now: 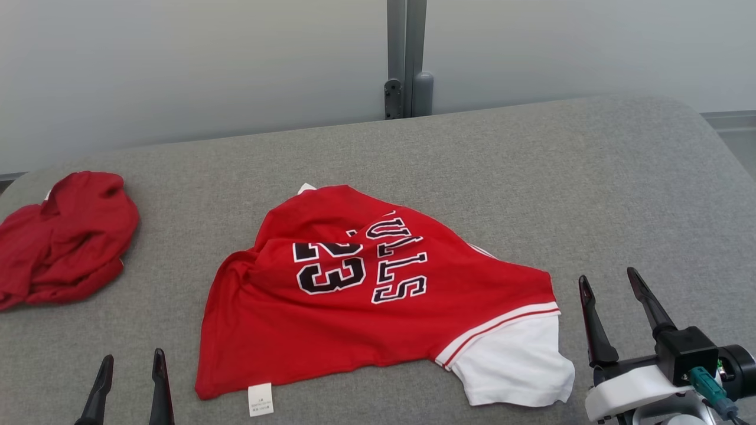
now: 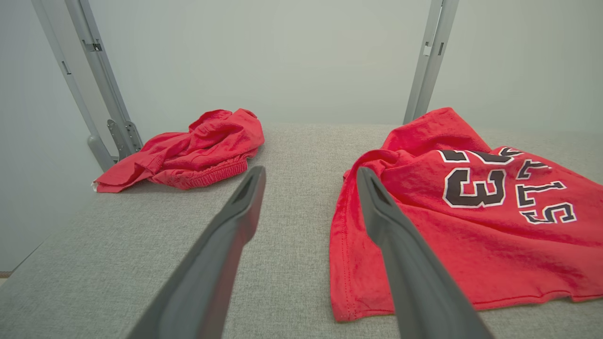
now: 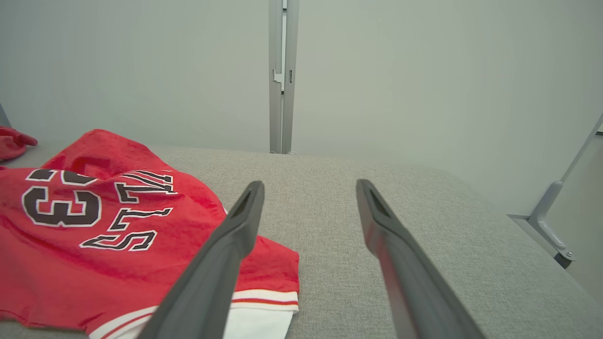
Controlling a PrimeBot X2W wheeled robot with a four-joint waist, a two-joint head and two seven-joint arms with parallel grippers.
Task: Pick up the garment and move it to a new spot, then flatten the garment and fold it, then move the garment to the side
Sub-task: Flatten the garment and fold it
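On a grey padded table (image 1: 531, 177), a crumpled red cloth (image 1: 65, 236) lies far left. Near left, the left gripper (image 1: 133, 354) is wide open and empty. At centre lies the rumpled red jersey (image 1: 354, 307). It looks light and limp, probably best pinched at its white sleeve (image 1: 520, 360). Just right, the right gripper (image 1: 608, 274) is open and empty.

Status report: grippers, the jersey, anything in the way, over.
Open and empty: left gripper, right gripper. The red jersey lies rumpled on the grey table, untouched. A second red garment sits bunched at left, apart from it.
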